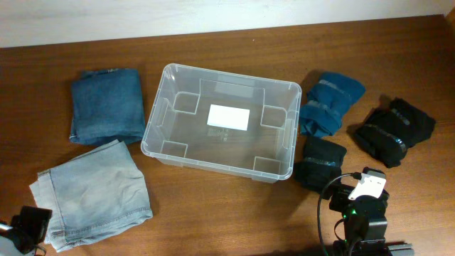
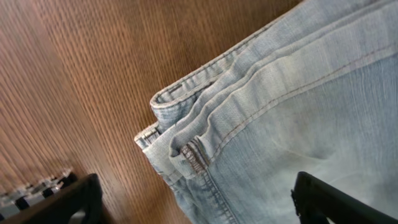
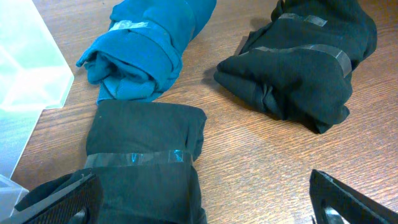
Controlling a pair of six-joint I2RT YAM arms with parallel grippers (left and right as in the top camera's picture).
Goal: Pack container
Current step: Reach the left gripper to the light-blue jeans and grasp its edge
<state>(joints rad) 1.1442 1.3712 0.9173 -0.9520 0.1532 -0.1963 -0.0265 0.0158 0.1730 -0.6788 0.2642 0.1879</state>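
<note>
Bin (image 1: 213,146) sits empty mid-table. My left gripper (image 2: 196,199) gapes over the pale jeans (image 2: 280,124), right gripper (image 3: 202,199) likewise over the near black roll (image 3: 146,155); I would pinch through all folded layers.

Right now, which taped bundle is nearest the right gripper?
The smaller black bundle beside the container, just ahead of the right gripper; the teal bundle and the larger black bundle lie farther off.
</note>
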